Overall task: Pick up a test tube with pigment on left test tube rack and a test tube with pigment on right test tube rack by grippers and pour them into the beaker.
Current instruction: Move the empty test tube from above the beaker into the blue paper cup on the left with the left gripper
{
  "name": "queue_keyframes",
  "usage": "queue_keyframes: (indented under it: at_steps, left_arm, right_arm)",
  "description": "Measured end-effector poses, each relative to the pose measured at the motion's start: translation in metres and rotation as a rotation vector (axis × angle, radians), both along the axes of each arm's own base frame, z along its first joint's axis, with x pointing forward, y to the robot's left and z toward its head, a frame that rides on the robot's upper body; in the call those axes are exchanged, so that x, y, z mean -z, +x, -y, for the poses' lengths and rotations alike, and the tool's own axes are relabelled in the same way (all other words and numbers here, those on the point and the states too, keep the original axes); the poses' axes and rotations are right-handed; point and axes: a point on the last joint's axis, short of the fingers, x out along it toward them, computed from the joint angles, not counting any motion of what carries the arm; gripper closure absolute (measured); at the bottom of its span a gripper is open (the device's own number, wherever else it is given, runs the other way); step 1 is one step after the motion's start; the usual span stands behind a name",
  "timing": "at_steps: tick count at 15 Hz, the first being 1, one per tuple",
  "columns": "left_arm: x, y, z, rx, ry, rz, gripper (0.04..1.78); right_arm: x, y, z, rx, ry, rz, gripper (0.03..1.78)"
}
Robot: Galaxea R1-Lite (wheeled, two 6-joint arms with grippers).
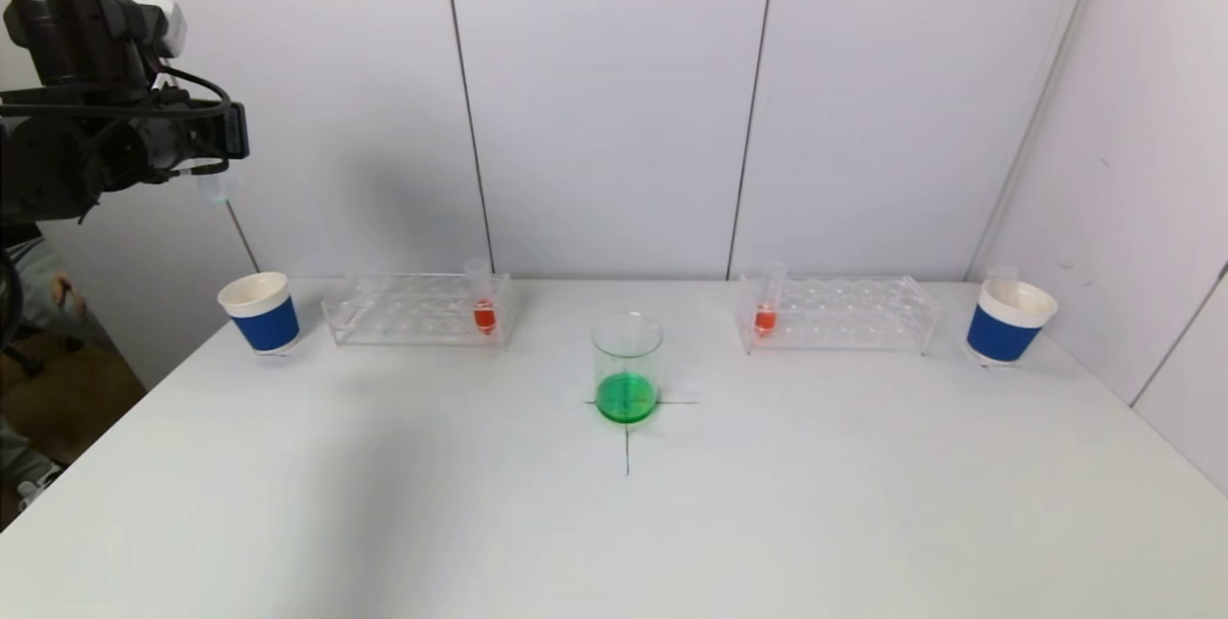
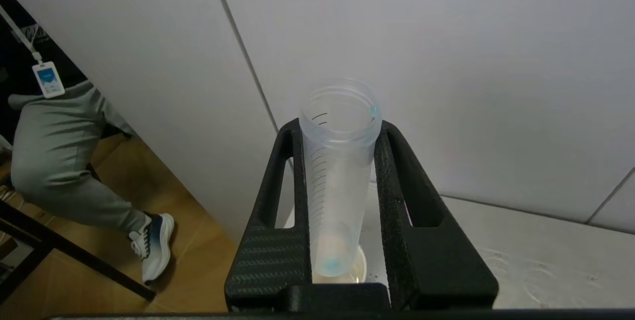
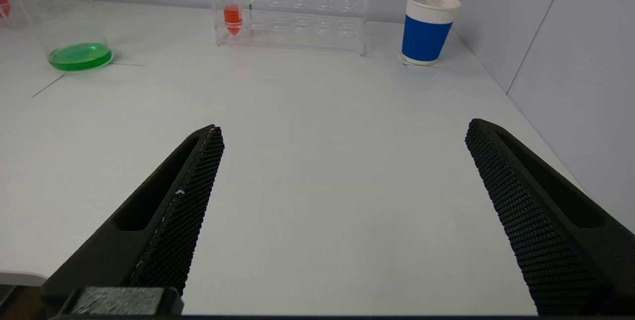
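My left gripper [image 1: 219, 163] is raised high at the far left, above the left blue paper cup [image 1: 261, 312]. It is shut on a clear test tube [image 2: 337, 161] that holds only a trace of blue at its bottom; the tube also shows in the head view [image 1: 213, 187]. The glass beaker [image 1: 626, 365] with green liquid stands mid-table. The left rack [image 1: 413, 310] holds a tube of red pigment [image 1: 483, 304]. The right rack [image 1: 844, 312] holds another red tube [image 1: 767, 302]. My right gripper [image 3: 346, 129] is open and empty, low over the near right table, out of the head view.
A second blue paper cup [image 1: 1007, 320] stands at the far right with a clear tube in it. The wall runs close behind the racks and along the right side. A person sits beyond the table's left edge [image 2: 59, 161].
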Motion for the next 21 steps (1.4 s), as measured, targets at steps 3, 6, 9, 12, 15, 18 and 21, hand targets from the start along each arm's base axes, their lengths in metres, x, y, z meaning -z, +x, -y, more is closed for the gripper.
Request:
queue_keyframes:
  at_steps: [3,6,9,12,15,18,21]
  left_arm:
    - [0.013,0.004,-0.009,-0.022,-0.048,-0.017,1.4]
    - [0.025,0.012,-0.022,-0.029,-0.056,-0.017,1.4]
    - [0.042,0.023,-0.034,-0.051,-0.068,-0.015,1.4]
    - [0.06,0.036,-0.046,-0.057,-0.086,-0.018,1.4]
    - [0.078,0.046,-0.05,-0.056,-0.088,-0.02,1.4]
    - [0.093,0.052,-0.051,-0.054,-0.091,-0.038,1.4]
    - [0.107,0.052,-0.05,-0.038,-0.097,-0.059,1.4]
  right_arm:
    - [0.0,0.0,0.0,0.0,0.0,0.0,0.04]
    - [0.0,0.0,0.0,0.0,0.0,0.0,0.04]
    - [0.0,0.0,0.0,0.0,0.0,0.0,0.04]
    - [0.0,0.0,0.0,0.0,0.0,0.0,0.04]
    - [0.0,0.0,0.0,0.0,0.0,0.0,0.04]
    - [0.0,0.0,0.0,0.0,0.0,0.0,0.04]
    - [0.0,0.0,0.0,0.0,0.0,0.0,0.04]
